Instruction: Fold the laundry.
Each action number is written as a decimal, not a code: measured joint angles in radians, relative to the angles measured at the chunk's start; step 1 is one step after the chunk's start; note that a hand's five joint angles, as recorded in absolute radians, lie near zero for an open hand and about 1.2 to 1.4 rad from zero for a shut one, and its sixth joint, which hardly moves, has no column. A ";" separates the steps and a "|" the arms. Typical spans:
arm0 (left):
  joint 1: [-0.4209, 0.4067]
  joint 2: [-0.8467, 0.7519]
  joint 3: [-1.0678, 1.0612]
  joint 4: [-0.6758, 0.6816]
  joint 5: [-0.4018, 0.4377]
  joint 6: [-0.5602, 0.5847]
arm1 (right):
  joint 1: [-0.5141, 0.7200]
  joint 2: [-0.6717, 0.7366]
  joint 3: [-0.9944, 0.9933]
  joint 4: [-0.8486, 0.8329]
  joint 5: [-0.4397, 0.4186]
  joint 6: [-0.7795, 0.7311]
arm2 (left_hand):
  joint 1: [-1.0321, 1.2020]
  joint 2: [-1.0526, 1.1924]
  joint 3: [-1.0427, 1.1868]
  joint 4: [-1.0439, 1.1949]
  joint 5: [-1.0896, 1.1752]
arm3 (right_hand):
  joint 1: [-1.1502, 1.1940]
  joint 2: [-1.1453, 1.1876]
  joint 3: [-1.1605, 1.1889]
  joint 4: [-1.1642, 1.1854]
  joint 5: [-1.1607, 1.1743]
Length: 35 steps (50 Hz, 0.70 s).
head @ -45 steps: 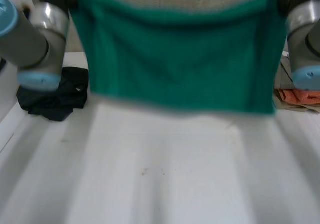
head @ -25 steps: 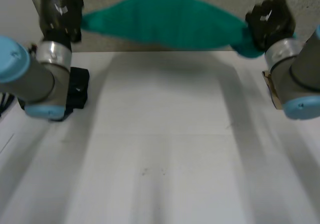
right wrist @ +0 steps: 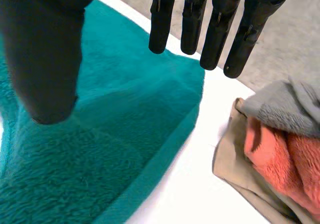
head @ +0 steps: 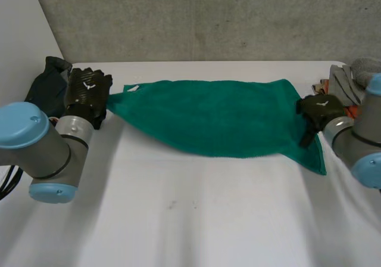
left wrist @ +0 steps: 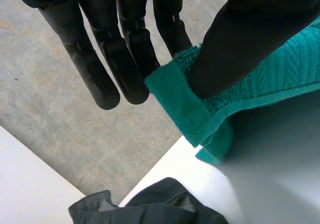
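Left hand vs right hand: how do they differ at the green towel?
Left hand pinches the towel's corner between thumb and fingers; right hand is open, fingers straight, holding nothing. Left hand sits at the left corner, right hand over the right edge. Both are black.

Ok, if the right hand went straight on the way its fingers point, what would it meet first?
Probably the green towel: the right hand points down towards it at a slant, and the cloth pile lies to one side. Height over the towel is unclear.

Teal towel lies spread flat, apparently single-layered, edges uneven.
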 measured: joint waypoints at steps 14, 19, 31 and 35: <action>0.014 0.030 -0.003 -0.022 0.000 0.001 | -0.075 0.031 0.030 0.135 -0.118 0.019 | 0.000 0.000 0.000 0.000 0.000 | 0.000 0.000 0.000 0.000 0.000; 0.014 0.028 -0.002 -0.031 0.000 0.001 | -0.082 0.035 0.048 0.145 -0.179 0.016 | 0.000 0.000 0.000 0.000 0.000 | 0.108 0.120 0.129 0.118 0.107; 0.013 0.055 -0.012 -0.081 -0.002 0.003 | -0.094 0.045 0.048 0.094 -0.194 -0.007 | 0.000 0.000 0.000 0.000 0.000 | 0.633 0.734 0.745 0.747 0.712; 0.030 0.150 -0.052 -0.194 0.000 0.005 | -0.098 -0.039 0.089 0.134 -0.193 -0.103 | 0.000 0.000 0.000 0.000 0.000 | 0.633 0.734 0.745 0.748 0.713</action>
